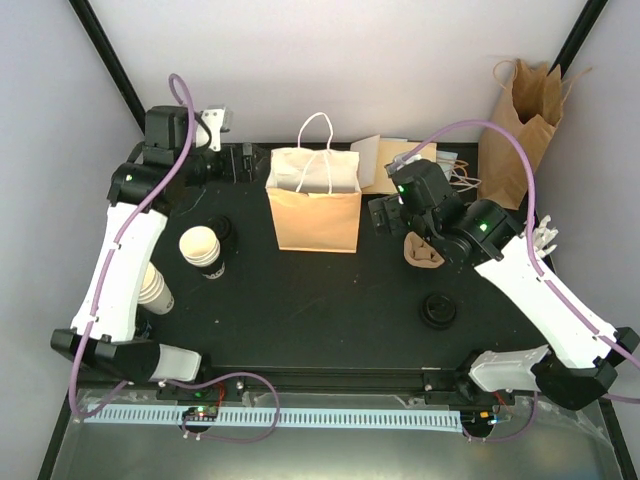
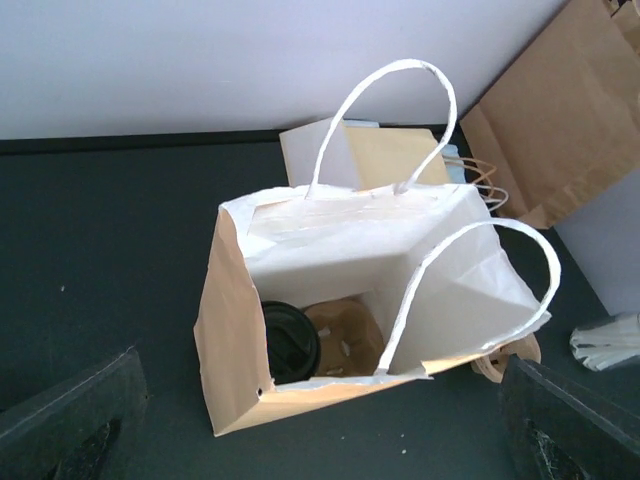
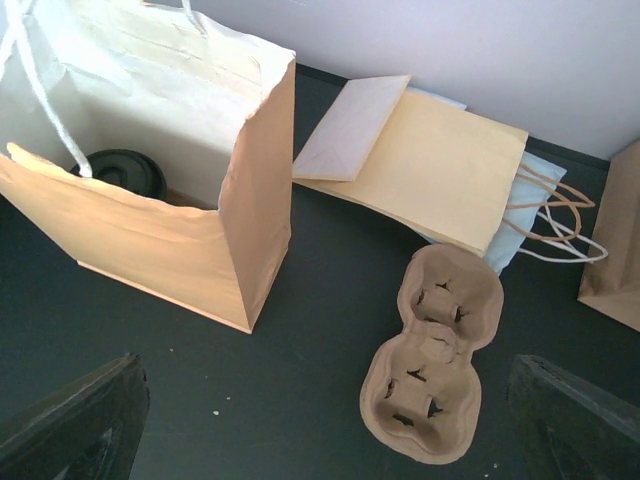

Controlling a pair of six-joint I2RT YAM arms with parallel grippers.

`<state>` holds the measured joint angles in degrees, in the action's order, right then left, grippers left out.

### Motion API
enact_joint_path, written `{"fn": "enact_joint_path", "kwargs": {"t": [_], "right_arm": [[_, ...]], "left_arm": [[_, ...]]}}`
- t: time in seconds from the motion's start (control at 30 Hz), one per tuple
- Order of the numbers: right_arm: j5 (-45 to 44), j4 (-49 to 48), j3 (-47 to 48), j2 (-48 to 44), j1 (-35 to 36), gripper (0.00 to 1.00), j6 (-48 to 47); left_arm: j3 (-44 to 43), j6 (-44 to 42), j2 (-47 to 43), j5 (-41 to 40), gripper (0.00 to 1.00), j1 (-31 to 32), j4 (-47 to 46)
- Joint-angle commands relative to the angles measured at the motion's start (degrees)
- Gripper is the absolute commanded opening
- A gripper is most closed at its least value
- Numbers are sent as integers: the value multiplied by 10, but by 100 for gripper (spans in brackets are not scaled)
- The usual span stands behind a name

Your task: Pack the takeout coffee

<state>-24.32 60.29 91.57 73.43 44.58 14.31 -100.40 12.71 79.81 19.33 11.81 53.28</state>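
Observation:
A takeout coffee with a black lid (image 2: 290,342) stands inside the open tan paper bag (image 2: 232,330), next to a brown pulp carrier (image 2: 350,335) on the bag's floor. The lid (image 3: 125,172) also shows in the right wrist view, inside the bag (image 3: 180,235). My left gripper (image 2: 320,435) is open and hangs left of the bag (image 1: 315,215), nothing between its fingers (image 2: 70,420). My right gripper (image 3: 320,430) is open too, over the table right of the bag. In the top view the left gripper (image 1: 243,162) and right gripper (image 1: 385,215) flank the bag.
A two-cup pulp carrier (image 3: 432,350) lies on the table by the right gripper. Flat folded bags (image 3: 440,170) lie behind it. Lidless cream cups (image 1: 203,248) and a second stack (image 1: 155,288) sit at the left. A loose black lid (image 1: 437,308) lies front right. A tall bag (image 1: 520,120) leans back right.

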Motion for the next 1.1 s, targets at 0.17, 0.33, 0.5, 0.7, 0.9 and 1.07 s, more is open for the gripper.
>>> {"fn": "enact_joint_path", "kwargs": {"t": [0.17, 0.33, 0.5, 0.7, 0.9, 1.07], "right_arm": [[-21, -15, -5, -7, -4, 100, 29], [-32, -28, 1, -13, -4, 100, 16], [-45, 8, 42, -22, -4, 100, 30], [37, 55, 92, -44, -4, 100, 19], [133, 93, 108, -48, -4, 100, 8], [197, 71, 76, -59, -4, 100, -7]], "left_arm": [[53, -3, -58, -11, 99, 0, -5], [77, -12, -106, -68, 99, -12, 27], [117, -26, -128, -151, 99, -54, 62], [208, -7, -147, -167, 94, -69, 73], [348, -38, -187, -103, 57, -69, 10], [354, -38, -155, -160, 48, -69, 15]]}}
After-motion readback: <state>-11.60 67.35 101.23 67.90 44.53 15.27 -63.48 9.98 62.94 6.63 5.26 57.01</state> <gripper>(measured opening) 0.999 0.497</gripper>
